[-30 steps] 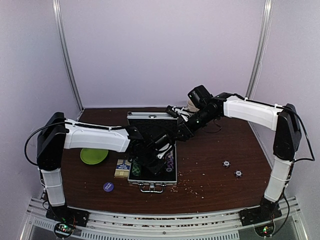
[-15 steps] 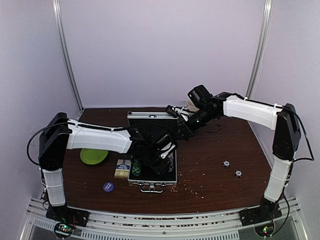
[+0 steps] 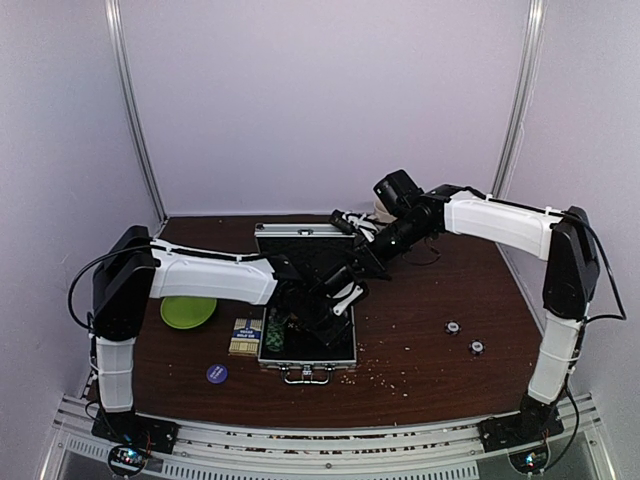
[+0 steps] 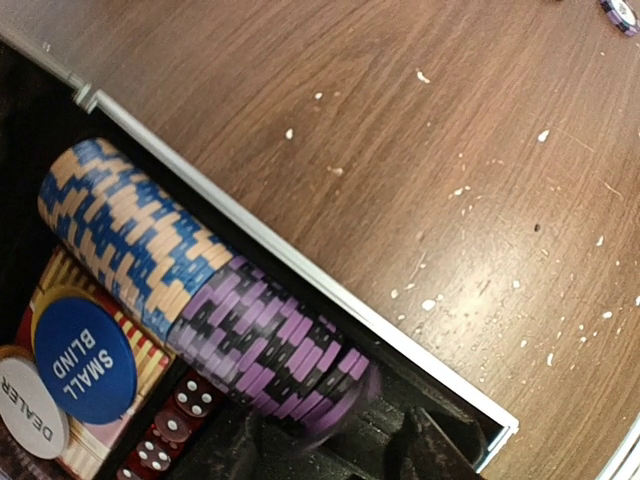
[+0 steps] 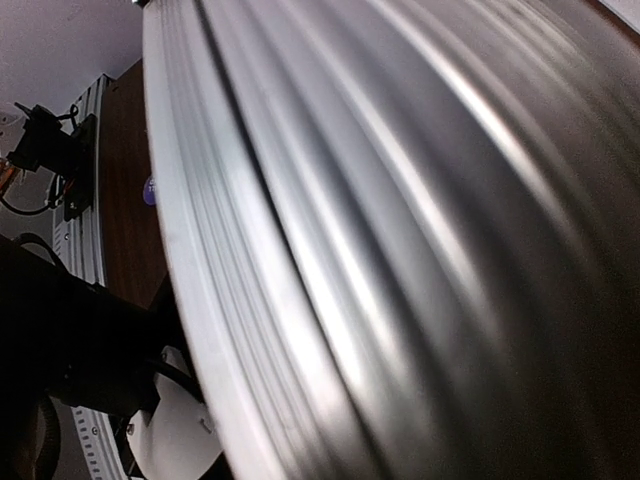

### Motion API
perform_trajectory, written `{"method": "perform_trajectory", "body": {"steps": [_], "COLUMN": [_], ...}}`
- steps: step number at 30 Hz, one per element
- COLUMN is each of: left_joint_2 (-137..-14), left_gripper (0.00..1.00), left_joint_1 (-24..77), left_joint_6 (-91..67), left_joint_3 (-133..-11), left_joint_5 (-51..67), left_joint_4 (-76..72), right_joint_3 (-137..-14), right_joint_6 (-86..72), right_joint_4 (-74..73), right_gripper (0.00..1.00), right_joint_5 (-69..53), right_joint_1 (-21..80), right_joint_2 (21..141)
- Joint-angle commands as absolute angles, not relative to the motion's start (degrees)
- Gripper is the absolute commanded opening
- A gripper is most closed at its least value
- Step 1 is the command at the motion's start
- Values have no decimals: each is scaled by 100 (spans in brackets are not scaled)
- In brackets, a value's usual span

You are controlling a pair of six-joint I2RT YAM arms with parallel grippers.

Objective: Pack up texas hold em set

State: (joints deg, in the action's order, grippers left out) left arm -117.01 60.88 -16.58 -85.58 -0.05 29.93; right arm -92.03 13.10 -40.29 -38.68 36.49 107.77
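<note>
A dark brown wooden table (image 3: 430, 290) fills the floor of a pale lilac booth. Nearest the front edge, on the left, a round blue button (image 3: 216, 373) lies alone on the wood. Just beyond it is the small silver aluminium briefcase (image 3: 305, 364), open, its handle facing the arms. A card deck box (image 3: 245, 336) lies against its left side, outside the case.

The left gripper (image 4: 350, 445) reaches down into the case. In the left wrist view its dark fingers stand apart at the end of a row of purple-and-black poker chips (image 4: 280, 345), with nothing clamped between them. That row runs on into blue-and-cream poker chips (image 4: 125, 235) along the case wall. Beside them lie a blue "small blind" button (image 4: 83, 358), a white "dealer" button (image 4: 28, 405) and red dice (image 4: 170, 428).

To the left sits a green plate (image 3: 188, 311). Two loose chips (image 3: 452, 327) lie close together on the right. At the back the silver lid (image 3: 300, 230) stands raised, with the right gripper (image 3: 345, 221) at its far right corner. The right wrist view shows only blurred metal, so I cannot tell whether those fingers grip it.

The step in hand seems to be seating chips in their slot. Next, the left arm should probably lift clear and fetch the stray button, box or chips before the lid comes down.
</note>
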Motion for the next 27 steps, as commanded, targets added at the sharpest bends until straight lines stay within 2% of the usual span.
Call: {"method": "perform_trajectory", "body": {"steps": [1,5,14,20,27], "left_joint_2": [-11833,-11785,-11579,-11717,-11799], "left_gripper": [50,57,60,66,69], "left_joint_1": [6179,6179,6180,6179,6170], "left_joint_6": [-1469,-1458,-1451,-1229,-749], "left_joint_3": [-8760,-8728,-8548,-8710,-8833], "left_joint_5": [182,195,23,-18,-354], "left_joint_4": [2487,2501,2502,2978,3532], "right_joint_3": [-9250,-9265,-9266,-9264,-9265], "right_joint_6": [1245,1249,1257,1258,1241], "right_joint_4": [-4208,-4225,-4223,-4236,-4249], "right_gripper": [37,37,37,37,37], "right_joint_5": [-3696,-3700,-3700,-3709,-3722], "right_joint_1": [3630,3630,3630,3630,3630], "right_joint_2": [10995,11012,11021,11021,11023]}}
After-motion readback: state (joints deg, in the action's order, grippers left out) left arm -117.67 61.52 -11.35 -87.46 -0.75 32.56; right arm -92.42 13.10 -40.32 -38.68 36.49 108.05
